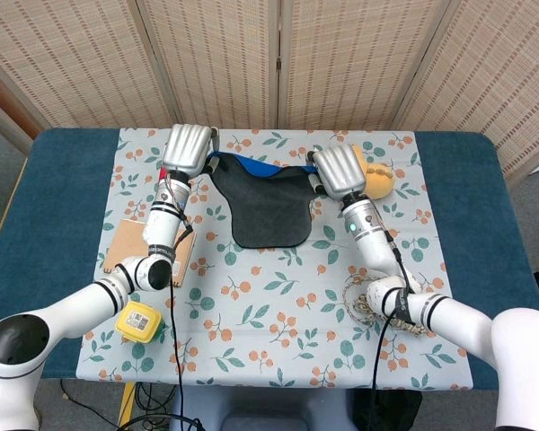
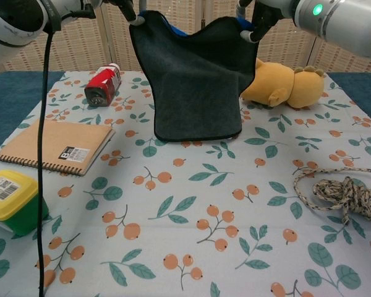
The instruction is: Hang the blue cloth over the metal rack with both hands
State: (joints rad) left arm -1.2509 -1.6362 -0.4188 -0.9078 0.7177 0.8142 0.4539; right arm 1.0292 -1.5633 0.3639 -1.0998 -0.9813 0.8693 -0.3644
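Both arms reach out far over the worktop (image 1: 467, 180). The left hand (image 1: 188, 148) and the right hand (image 1: 337, 171) are up high, and each pinches a top corner of the blue cloth (image 2: 195, 80). The cloth hangs down between them, with its bottom edge on the flowery mat (image 2: 191, 210).

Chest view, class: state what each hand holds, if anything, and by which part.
Both hold the cloth: the left hand pinches its upper left corner, the right hand its upper right corner. It hangs between them down to the table.
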